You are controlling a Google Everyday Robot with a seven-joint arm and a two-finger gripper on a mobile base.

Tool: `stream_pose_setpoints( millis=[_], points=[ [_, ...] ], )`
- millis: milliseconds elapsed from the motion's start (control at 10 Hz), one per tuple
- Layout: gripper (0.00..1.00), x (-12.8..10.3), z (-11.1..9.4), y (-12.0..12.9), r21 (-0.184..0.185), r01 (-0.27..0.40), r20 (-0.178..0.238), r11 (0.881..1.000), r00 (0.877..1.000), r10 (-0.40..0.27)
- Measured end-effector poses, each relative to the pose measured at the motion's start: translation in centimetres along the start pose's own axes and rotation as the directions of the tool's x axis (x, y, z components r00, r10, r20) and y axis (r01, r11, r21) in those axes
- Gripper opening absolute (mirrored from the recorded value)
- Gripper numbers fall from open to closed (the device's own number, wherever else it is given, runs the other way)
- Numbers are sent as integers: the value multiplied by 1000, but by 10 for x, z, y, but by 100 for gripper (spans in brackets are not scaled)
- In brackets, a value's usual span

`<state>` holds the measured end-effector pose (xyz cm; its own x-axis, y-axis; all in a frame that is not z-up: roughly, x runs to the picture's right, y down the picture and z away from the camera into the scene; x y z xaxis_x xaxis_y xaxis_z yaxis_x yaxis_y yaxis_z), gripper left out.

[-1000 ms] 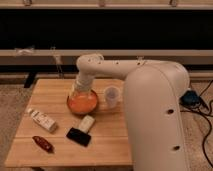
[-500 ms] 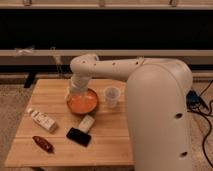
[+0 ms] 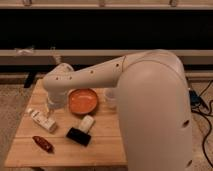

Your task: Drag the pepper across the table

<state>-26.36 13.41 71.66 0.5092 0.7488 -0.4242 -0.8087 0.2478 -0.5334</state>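
The pepper, small, glossy and dark red, lies near the front left corner of the light wooden table. My arm reaches in from the right and bends down over the table's left side. The gripper hangs there, open, just above the right end of a white bottle. It stands behind the pepper, about a hand's width away, with nothing between its fingers.
An orange bowl sits mid-table, right of the gripper. A flat black object and a small white block lie in front of the bowl. A white cup shows partly behind my arm. Cables trail at the right.
The arm has swung left, from over the orange bowl to the table's left side, toward the white bottle. The objects on the table have not moved.
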Motion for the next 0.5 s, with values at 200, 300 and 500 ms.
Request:
stream_pose_setpoints(
  millis=[200,300,500],
  points=[
    [65,21,17,45,29,97,-29,995,995,-96],
    [65,36,28,67,52,146,-47,988,989,-143],
    [65,61,54,95,93,217,-87,972,974,-209]
  ],
)
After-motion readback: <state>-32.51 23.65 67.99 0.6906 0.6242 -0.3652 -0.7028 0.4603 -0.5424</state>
